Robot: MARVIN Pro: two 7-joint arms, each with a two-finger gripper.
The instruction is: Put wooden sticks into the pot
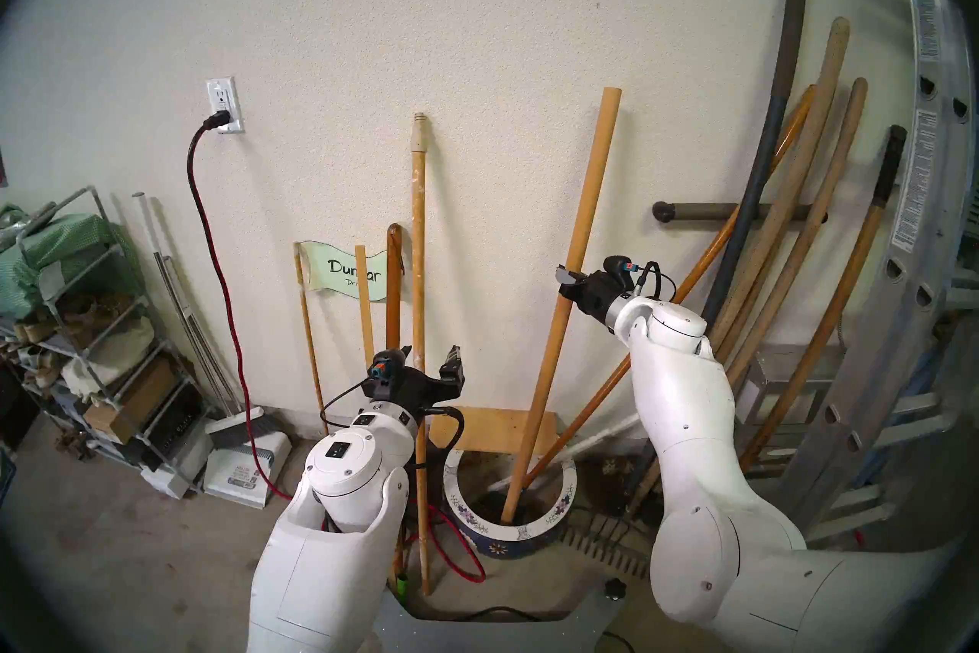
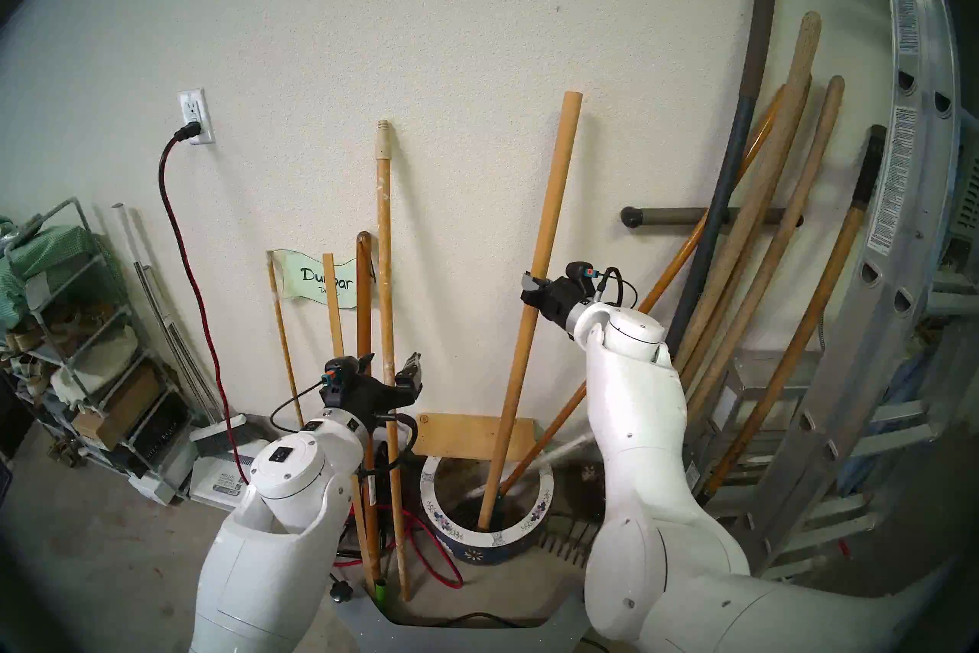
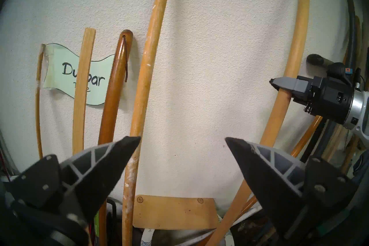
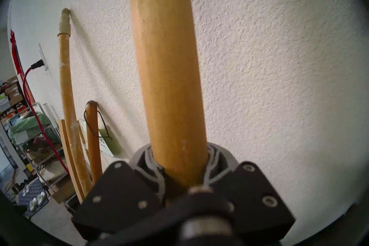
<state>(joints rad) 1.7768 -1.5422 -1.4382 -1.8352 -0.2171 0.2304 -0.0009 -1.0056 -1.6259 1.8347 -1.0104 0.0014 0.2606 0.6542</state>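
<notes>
Right end effector (image 1: 571, 285): now we have it clamped round the plain yellow-tan wooden pole with flat ends (image 1: 575, 260), about mid-shaft, which we judge gives control of the tilt.
Plain pole: below that end effector its foot sits inside the wide round dark-blue ceramic pot with a flowered white rim (image 1: 566, 495); above, it leans toward the wall.
Left end effector (image 1: 432, 368): fingers spread apart, holding nothing.
Paint-flecked pole: the longer paint-flecked yellow-tan pole with a beige threaded tip (image 1: 419, 265) rises just ahead of the left end effector, roughly between its fingers, foot on the floor beside the pot, not yet in it.
Why so: we judge the open fingers are lined up to take this pole next.
Right wrist view: our fingers (image 4: 148, 161) visibly wrap the plain pole, which the head views show only small.
Left wrist view: paint-flecked pole close beside one finger (image 3: 111, 157); contact we cannot tell.
Head views: only these show the pot's inside.
</notes>
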